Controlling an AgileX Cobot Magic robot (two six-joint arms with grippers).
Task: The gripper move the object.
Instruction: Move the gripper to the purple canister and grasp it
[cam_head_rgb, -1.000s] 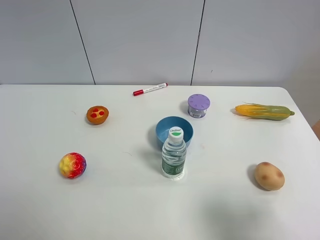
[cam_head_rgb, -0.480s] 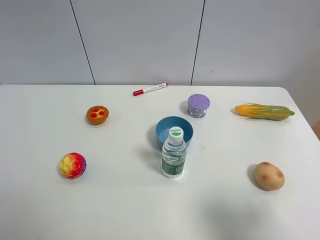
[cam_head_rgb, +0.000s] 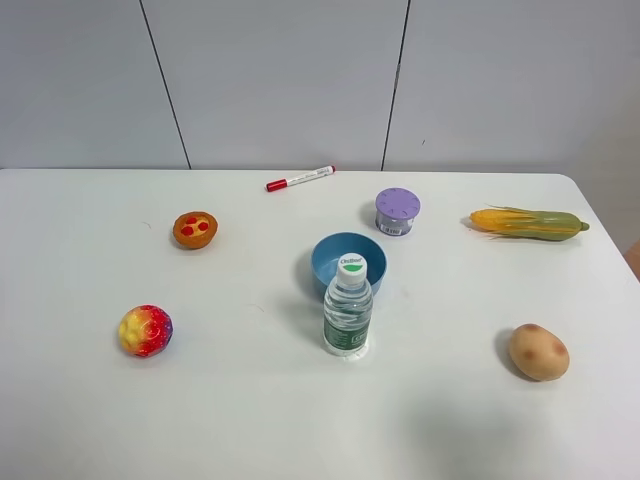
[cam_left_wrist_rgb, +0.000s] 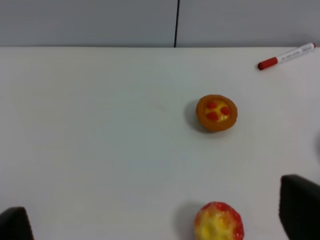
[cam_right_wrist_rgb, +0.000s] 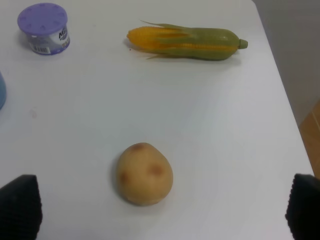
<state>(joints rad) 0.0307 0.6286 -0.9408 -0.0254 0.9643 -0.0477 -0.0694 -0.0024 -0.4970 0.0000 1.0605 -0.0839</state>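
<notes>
- Grey wall panels are standing behind a white desk (cam_head_rgb: 90, 420), which is carrying every item in the scene.
- Only the left arm is moving against the pictures from a moment earlier: no item is shifting and no arm is entering the high view, so the object's move is judged as not yet begun.
- The jar with the lavender lid (cam_head_rgb: 397, 211) is standing upright on the far side, right of centre, well apart from both pincers.
- The left pincer (cam_left_wrist_rgb: 157, 220) is holding its jaws wide and empty, facing the small toy pizza and the red-yellow ball (cam_left_wrist_rgb: 218, 227).
- The right pincer (cam_right_wrist_rgb: 162, 215) is likewise standing wide and empty, with the potato (cam_right_wrist_rgb: 145, 174) just ahead and the corn (cam_right_wrist_rgb: 187, 43) beyond.
- The blue bowl (cam_head_rgb: 348, 262) and the water bottle (cam_head_rgb: 348, 306) are sitting just near of the jar; an approach from the near left is probably needing to pass over the bottle, while the right side is looking less obstructed.
- The marker (cam_head_rgb: 299, 179) is lying far-left of the jar, apart from it.
</notes>
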